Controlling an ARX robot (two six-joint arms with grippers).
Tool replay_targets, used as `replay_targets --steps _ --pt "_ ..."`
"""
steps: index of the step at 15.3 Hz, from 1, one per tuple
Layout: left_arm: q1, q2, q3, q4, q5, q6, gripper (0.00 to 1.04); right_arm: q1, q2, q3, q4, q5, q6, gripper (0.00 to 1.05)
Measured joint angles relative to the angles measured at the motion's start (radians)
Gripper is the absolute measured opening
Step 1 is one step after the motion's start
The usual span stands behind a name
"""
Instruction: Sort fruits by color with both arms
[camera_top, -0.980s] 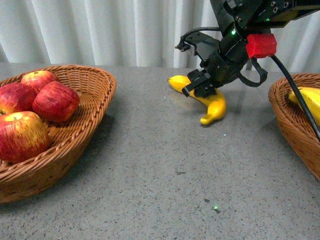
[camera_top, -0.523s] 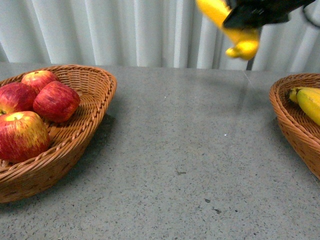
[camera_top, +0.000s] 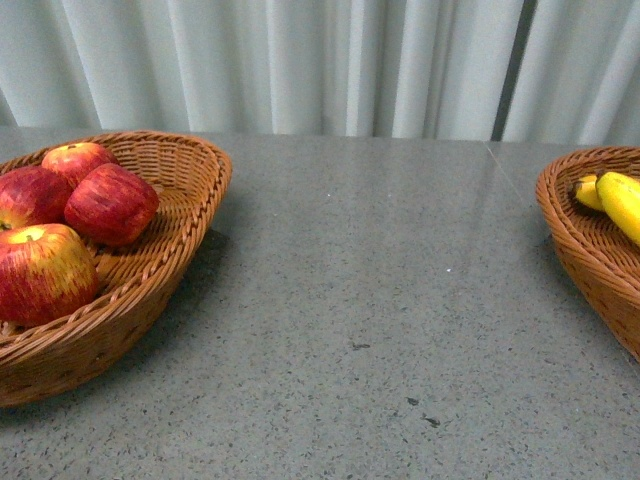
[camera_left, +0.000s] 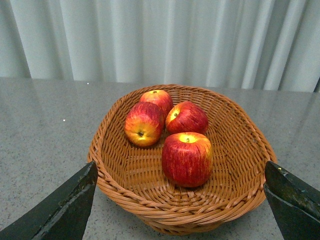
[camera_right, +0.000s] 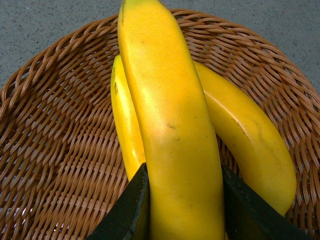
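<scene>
Pinching a glossy, smooth banana (camera_right: 175, 135) between its two black fingers (camera_right: 125, 210), the right claw (camera_right: 182, 212) holds it above a round woven wicker basket (camera_right: 50, 150), its long axis running straight out from the claw over two more curved yellow bananas (camera_right: 250, 140) lying inside. Four round red apples (camera_left: 186, 158) streaked yellow sit in an oval wicker basket (camera_left: 125, 180) on the speckled grey bench (camera_top: 380, 300); the left claw (camera_left: 180, 210) is spread wide, nothing between its fingers.
</scene>
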Motion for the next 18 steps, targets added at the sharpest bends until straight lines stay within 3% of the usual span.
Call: replay_targets --steps 1,5,6,10,14,15,16,18 --pt "0.000 0.000 0.000 0.000 0.000 0.000 0.98 0.001 0.000 0.000 0.006 -0.007 -0.004 0.52" --pt "0.000 0.000 0.000 0.000 0.000 0.000 0.98 0.015 -0.043 0.000 0.054 -0.060 0.041 0.95" --pt "0.000 0.000 0.000 0.000 0.000 0.000 0.98 0.023 -0.079 -0.005 0.086 -0.092 0.079 1.00" --pt "0.000 0.000 0.000 0.000 0.000 0.000 0.98 0.048 -0.267 -0.068 0.200 -0.226 0.288 0.98" --pt "0.000 0.000 0.000 0.000 0.000 0.000 0.98 0.089 -0.542 -0.186 0.208 -0.310 0.456 0.98" --pt "0.000 0.000 0.000 0.000 0.000 0.000 0.98 0.124 -0.642 -0.246 0.279 -0.171 0.467 0.92" --pt "0.000 0.000 0.000 0.000 0.000 0.000 0.98 0.181 -0.778 -0.344 0.267 0.058 0.457 0.79" --pt "0.000 0.000 0.000 0.000 0.000 0.000 0.98 0.273 -0.999 -0.525 0.167 0.342 0.449 0.59"
